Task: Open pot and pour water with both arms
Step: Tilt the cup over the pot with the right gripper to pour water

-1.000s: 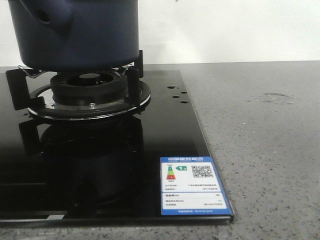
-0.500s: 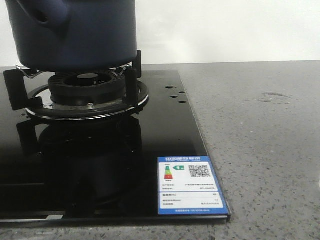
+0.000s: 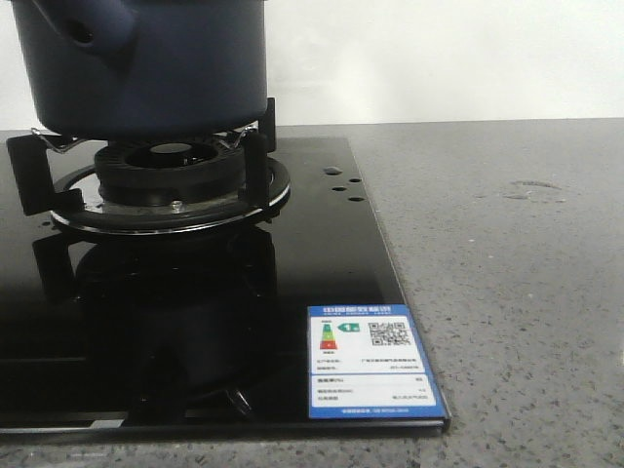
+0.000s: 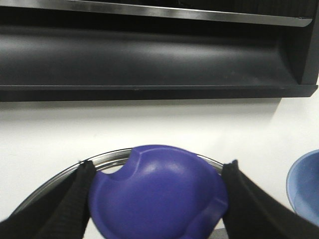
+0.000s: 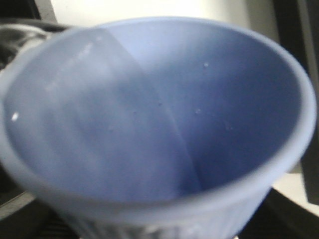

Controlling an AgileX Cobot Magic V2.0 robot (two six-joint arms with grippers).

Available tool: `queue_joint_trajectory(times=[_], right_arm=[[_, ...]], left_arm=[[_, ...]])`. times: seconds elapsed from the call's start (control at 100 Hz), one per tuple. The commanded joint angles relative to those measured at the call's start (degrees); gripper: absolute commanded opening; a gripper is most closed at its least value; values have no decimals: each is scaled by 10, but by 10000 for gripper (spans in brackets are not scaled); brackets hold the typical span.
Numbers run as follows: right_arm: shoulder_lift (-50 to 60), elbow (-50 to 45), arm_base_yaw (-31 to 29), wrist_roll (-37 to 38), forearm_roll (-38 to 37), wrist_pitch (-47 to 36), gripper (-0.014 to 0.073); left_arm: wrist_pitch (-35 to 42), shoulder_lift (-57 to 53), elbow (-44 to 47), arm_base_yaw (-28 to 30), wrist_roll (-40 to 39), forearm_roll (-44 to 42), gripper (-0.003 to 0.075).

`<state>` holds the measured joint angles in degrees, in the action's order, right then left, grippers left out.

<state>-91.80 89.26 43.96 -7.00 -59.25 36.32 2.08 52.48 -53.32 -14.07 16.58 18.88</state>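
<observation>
The dark navy pot (image 3: 146,68) sits on the gas burner (image 3: 171,175) at the far left, its stubby side tube (image 3: 93,24) at the top edge. No arm shows in the front view. In the left wrist view my left gripper (image 4: 159,169) is shut on the purple-blue lid knob (image 4: 159,199), one black finger (image 4: 70,199) on each side, with the lid's metal rim (image 4: 107,157) behind. In the right wrist view a light blue ribbed cup (image 5: 149,114) fills the frame, and my right gripper (image 5: 157,224) holds it, fingers mostly hidden.
The black glass stove top (image 3: 195,322) carries a blue energy label (image 3: 373,361) at its front right corner. Grey stone countertop (image 3: 507,292) lies to the right. A dark shelf or hood (image 4: 149,55) hangs on the white wall. The cup's rim (image 4: 305,189) shows beside the lid.
The front view has shifted slightly to the left since one second ago. The pot stays on the burner, and a small bright streak has appeared on the black glass over the last half second.
</observation>
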Motion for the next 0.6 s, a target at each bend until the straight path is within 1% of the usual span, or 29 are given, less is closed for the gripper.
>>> queue_joint_trajectory(times=[0.0, 0.1, 0.25, 0.49, 0.59], right_arm=[[24, 25, 3, -1, -63, -30, 325], [17, 25, 3, -1, -94, -30, 325], [-1, 25, 3, -1, -109, -30, 325], [-16, 25, 4, -1, -158, -27, 325], [-16, 25, 8, -1, -197, -27, 325]], left_arm=[[58, -9, -21, 1, -1, -2, 340], [58, -9, -21, 1, -1, -2, 340], [57, -9, -21, 1, -1, -2, 340], [52, -9, -21, 1, -1, -2, 340], [50, -9, -21, 1, -1, -2, 340]])
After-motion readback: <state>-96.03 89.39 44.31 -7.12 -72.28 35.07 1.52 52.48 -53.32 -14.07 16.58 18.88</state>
